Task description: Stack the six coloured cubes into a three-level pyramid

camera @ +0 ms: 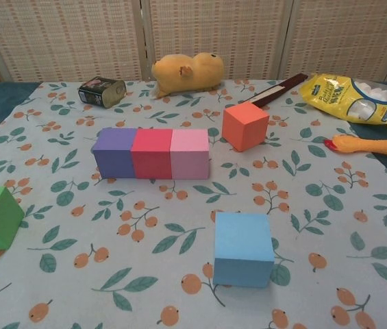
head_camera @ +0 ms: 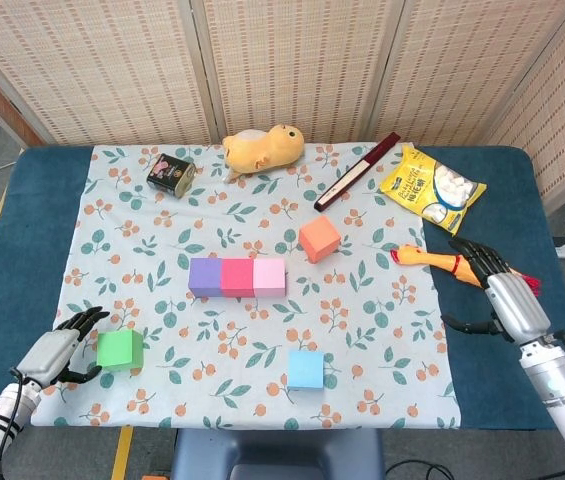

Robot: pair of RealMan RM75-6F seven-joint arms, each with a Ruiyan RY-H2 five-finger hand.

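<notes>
Trouble, if it comes, starts with the biggest thing here: the flowered cloth [head_camera: 382,370] spread over the worktop [head_camera: 52,200], which could ruck up under a sliding cube and shove the base row askew. That row, purple cube [head_camera: 205,277], red cube [head_camera: 237,277] and pink cube [head_camera: 269,276] touching side by side near the middle, looks like the finished bottom level, so I'd judge three cubes remain to be lifted: the orange cube [head_camera: 319,239] just beyond the row, the blue cube [head_camera: 305,369] near the front edge, and the green cube [head_camera: 119,350] at front left. Left robot hand [head_camera: 57,352] sits just beside the green cube with fingers apart, holding nothing; approaching from that low side angle it may knock the cube away instead of closing round it. Right robot hand [head_camera: 502,295] is likewise spread and empty, resting near the rubber chicken [head_camera: 437,261], and a careless swing inward could drag that toy or the yellow snack bag [head_camera: 432,187] toward the cubes. Smallest worry: a second-level cube set off-centre across a seam could tip or split the row beneath it.
</notes>
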